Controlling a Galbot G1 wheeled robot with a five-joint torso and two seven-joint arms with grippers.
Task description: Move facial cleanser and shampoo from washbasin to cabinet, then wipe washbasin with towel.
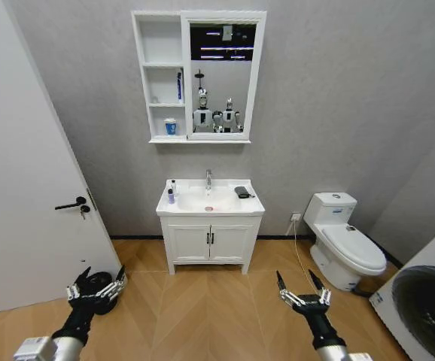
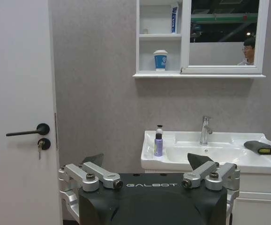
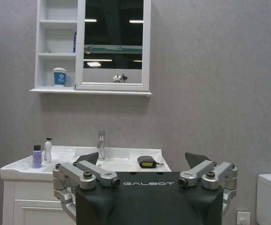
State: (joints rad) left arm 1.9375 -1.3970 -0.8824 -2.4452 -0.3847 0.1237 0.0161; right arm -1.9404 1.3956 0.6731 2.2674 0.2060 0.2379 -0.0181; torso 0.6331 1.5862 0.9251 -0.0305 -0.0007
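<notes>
Two bottles [image 1: 171, 192] stand upright at the washbasin [image 1: 209, 201] left rim, well ahead of both claws — left claw [image 1: 95, 286] spread, nearer that side; right claw [image 1: 303, 293] spread too. Towel [image 1: 241, 192] lies on right rim; cabinet [image 1: 162, 75] above.

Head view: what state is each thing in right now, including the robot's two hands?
Left hand: open, low, far from basin.
Right hand: open, low, holding nothing.
Two bottles: upright on washbasin rim.
Towel: lying on rim.
Floor cabinet doors: closed.
Toilet lid: down.
Door: open.
</notes>
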